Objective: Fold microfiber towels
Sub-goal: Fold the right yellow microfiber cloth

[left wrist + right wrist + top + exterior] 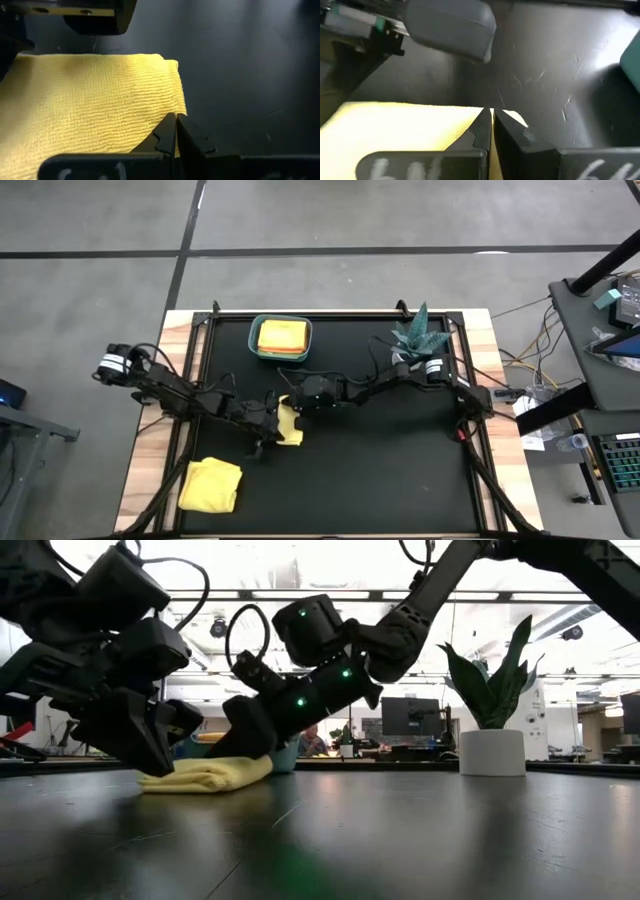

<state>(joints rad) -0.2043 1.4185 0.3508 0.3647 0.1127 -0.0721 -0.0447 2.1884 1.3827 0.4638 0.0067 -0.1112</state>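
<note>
A yellow microfiber towel (291, 426) lies folded in several layers on the black table top (400, 470), near its middle. Both grippers are shut at its edges. My left gripper (266, 436) is at the towel's near-left side, and my right gripper (291, 402) is at its far side. In the low view the towel (205, 775) rests flat on the table, with the left gripper (150, 755) and the right gripper (238, 740) on either side of it. My left gripper has its shut fingertips (170, 125) on the towel's side edge (181, 107), close to a corner. It comes slanting down from the table's left. The towel lies flat on the table there. One layer or several, I cannot tell. My right gripper has its shut fingertips (485, 120) at the towel's edge (517, 118), near a corner. It comes slanting down from the table's right and far side. The fingers themselves hide whether cloth sits between them. The towel lies on the table below.
A second yellow towel (210, 485) lies folded near the front left corner. A teal bin (281, 338) holding folded orange and yellow towels stands at the far middle. A potted plant (420, 335) stands at the far right. The table's near right is bare black surface.
</note>
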